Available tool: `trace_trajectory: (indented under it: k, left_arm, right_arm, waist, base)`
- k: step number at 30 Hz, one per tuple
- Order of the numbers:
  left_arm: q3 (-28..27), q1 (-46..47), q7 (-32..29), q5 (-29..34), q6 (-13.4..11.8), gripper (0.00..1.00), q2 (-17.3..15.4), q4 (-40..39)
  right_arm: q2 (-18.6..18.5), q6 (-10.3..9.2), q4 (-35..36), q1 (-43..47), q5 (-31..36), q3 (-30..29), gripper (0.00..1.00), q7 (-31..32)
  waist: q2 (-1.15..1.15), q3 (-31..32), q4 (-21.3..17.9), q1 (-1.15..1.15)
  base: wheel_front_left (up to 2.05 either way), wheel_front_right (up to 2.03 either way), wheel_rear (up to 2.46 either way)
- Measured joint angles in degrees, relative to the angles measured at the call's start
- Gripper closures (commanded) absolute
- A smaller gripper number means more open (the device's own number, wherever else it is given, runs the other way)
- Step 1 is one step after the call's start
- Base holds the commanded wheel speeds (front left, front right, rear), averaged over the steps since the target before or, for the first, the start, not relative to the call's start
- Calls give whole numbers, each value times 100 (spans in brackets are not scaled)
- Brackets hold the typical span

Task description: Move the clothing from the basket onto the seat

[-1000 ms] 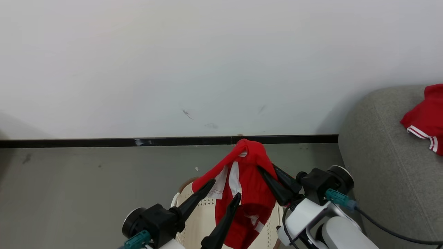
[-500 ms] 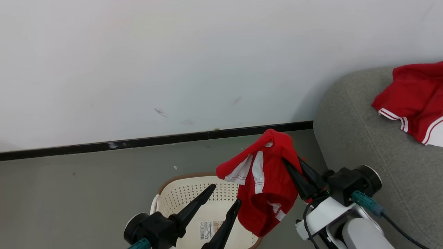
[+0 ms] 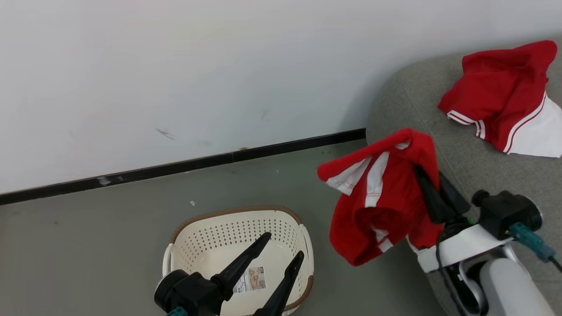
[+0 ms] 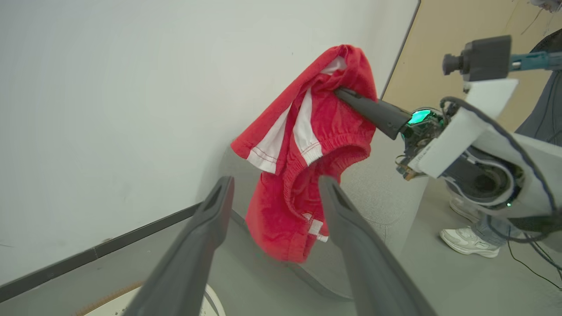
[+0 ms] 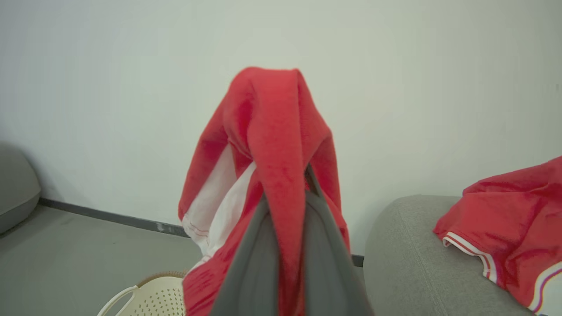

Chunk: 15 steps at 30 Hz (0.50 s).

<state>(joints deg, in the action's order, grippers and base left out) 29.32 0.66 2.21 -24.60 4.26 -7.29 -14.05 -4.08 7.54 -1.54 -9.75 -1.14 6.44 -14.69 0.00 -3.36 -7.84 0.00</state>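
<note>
My right gripper (image 3: pixel 419 169) is shut on a piece of red clothing (image 3: pixel 382 197) with white stripes, which hangs in the air between the basket and the seat's rounded left end. The right wrist view has this clothing (image 5: pixel 272 131) draped over the shut fingers. A second red garment (image 3: pixel 496 92) lies on the grey seat (image 3: pixel 474 175). Down on the floor, the cream basket (image 3: pixel 210 214) holds just its label sticker (image 3: pixel 249 278). My left gripper (image 3: pixel 285 244) hangs open above the basket, nothing between its fingers; in the left wrist view the hanging clothing (image 4: pixel 303 131) is beyond them.
A white wall with a black baseboard (image 3: pixel 175 169) runs behind the grey floor. A person's white shoe (image 4: pixel 470 239) stands on the floor past my right arm. Another grey cushion edge (image 5: pixel 15 184) shows at far left in the right wrist view.
The head camera has swung right, bringing more of the seat into view. My right gripper has carried the red clothing from above the basket rightward to the seat's edge. Left gripper stays open.
</note>
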Motion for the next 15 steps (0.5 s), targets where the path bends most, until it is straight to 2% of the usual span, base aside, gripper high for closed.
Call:
trace_trajectory:
  k: [8,15]
  left_arm:
    - [-14,-1,46,65,-7,0,-38,-34]
    - [-29,0,110,180,-9,0,-63,-104]
  right_arm:
    - [-187,0,55,-510,-304,-1001,100,-1]
    - [-261,-1,-319,-1052,-737,-1735,100,119]
  waist:
    - [0,-331,-120,0]
    - [0,-638,-57,0]
  base:
    - [0,0,0]
    - [0,0,0]
